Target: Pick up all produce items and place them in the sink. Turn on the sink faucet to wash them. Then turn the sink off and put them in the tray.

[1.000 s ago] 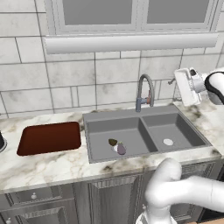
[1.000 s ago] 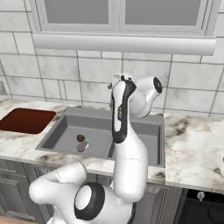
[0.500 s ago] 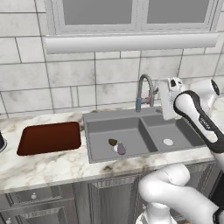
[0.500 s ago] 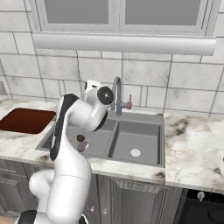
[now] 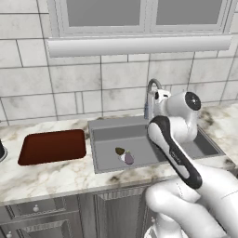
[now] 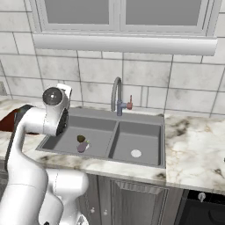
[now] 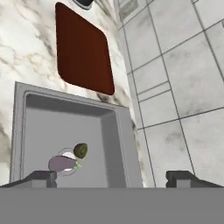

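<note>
claw: my gripper (image 7: 111, 177) is spread wide, nothing between the tips, held above the sink's left basin.
eggplant: the purple eggplant (image 7: 62, 163) lies on the left basin floor, over the pale drain; also seen at (image 5: 128, 158) and (image 6: 82, 146).
olive item: the dark olive-brown round item (image 7: 80, 150) sits touching the eggplant's stem end.
sink: the grey double sink (image 6: 145, 118) is set in the marble counter (image 6: 197, 145).
faucet: the gooseneck faucet (image 6: 117, 94) stands behind the divider, spout arching forward.
tray: the reddish-brown tray (image 5: 53, 146) lies on the counter just beside the sink's left basin, nothing in it.
</note>
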You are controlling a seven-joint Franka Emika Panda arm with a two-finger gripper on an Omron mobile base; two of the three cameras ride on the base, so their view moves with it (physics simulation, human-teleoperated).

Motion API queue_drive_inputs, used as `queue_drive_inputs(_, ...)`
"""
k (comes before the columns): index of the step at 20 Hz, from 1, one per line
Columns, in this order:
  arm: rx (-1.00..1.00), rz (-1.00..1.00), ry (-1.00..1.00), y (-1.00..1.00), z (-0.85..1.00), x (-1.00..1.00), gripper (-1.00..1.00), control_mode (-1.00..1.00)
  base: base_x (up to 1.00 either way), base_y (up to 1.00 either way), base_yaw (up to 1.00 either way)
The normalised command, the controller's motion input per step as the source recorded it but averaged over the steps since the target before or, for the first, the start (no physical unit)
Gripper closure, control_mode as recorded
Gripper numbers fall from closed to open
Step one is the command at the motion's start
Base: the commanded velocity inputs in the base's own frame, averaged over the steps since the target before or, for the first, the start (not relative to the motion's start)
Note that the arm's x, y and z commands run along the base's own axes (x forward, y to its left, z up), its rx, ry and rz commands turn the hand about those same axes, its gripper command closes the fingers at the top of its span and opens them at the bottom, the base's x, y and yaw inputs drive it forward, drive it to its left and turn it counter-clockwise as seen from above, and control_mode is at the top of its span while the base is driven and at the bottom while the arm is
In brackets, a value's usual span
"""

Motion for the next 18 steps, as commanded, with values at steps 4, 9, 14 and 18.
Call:
queue_drive_inputs(4, 0.0, -0.32, 0.06, 0.45, -0.06, -0.01, -1.0, -1.0, 0.0, 0.0, 0.0)
queue_drive_inputs(9, 0.0, -0.37, 0.07, 0.34, -0.14, 0.0, -1.0, -1.0, 0.0, 0.0, 0.0)
queue_drive_inputs(14, 0.03, -0.43, 0.06, 0.24, -0.21, 0.0, -1.0, -1.0, 0.0, 0.0, 0.0)
queue_drive_inputs(18, 0.1, -0.42, 0.1, 0.05, -0.12, 0.0, -1.0, -1.0, 0.0, 0.0, 0.0)
